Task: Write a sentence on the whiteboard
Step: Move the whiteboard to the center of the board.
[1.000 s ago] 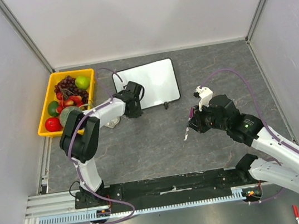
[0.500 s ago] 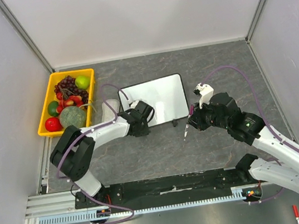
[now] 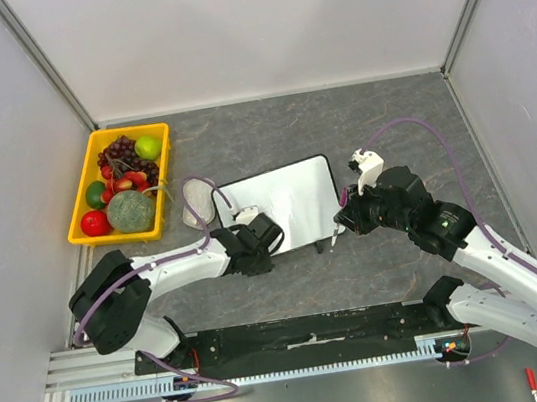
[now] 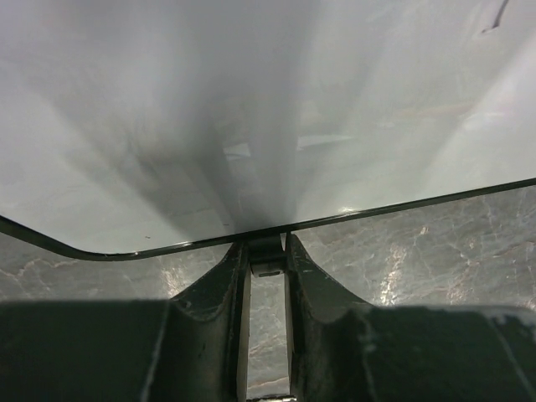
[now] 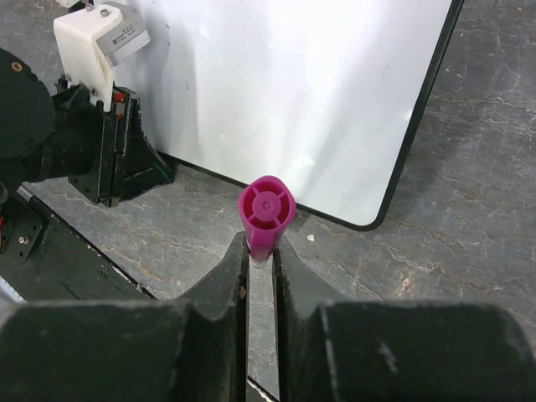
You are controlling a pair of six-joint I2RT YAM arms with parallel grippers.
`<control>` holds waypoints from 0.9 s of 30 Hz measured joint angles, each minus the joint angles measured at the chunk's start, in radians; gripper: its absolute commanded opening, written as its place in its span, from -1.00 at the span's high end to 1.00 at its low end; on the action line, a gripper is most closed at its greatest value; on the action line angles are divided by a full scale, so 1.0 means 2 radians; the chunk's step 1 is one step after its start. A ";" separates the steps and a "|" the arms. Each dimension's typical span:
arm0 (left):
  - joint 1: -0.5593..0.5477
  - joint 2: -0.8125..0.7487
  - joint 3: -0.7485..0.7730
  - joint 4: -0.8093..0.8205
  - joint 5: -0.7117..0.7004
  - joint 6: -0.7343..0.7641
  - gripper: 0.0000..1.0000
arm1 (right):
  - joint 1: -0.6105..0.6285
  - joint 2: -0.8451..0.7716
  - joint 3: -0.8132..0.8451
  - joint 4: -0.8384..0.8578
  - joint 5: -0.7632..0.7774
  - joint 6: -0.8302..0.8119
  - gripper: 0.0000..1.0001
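The whiteboard (image 3: 284, 204) lies flat mid-table and is blank; no sentence shows on it. My left gripper (image 3: 269, 234) is at its near edge, shut on a little black foot (image 4: 266, 251) under the frame; the blank board (image 4: 251, 109) fills the left wrist view. My right gripper (image 3: 341, 225) is shut on a magenta marker (image 3: 335, 242), held upright just off the board's near right corner. In the right wrist view the marker's end (image 5: 266, 211) sits between my fingers (image 5: 230, 276), with the board (image 5: 293, 92) and the left gripper (image 5: 109, 159) beyond.
A yellow bin (image 3: 85, 201) of fruit stands at the far left. A grey oval eraser pad (image 3: 197, 210) lies by the board's left edge. A red pen (image 3: 529, 379) lies off the table at the bottom right.
My left gripper has dragged the whiteboard toward the near side and to the right. My right gripper, with the marker, has stayed nearly in place, so the board now lies close to the marker.
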 measured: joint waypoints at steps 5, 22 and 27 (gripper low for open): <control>-0.017 -0.001 0.000 -0.007 -0.009 -0.016 0.16 | 0.000 0.002 0.000 -0.001 0.002 -0.002 1.00; -0.054 0.015 0.019 -0.030 -0.005 -0.035 0.02 | 0.000 0.002 0.000 -0.002 0.003 -0.003 1.00; -0.064 0.009 0.016 -0.027 -0.010 -0.036 -0.30 | 0.000 0.001 0.000 -0.002 0.003 -0.002 1.00</control>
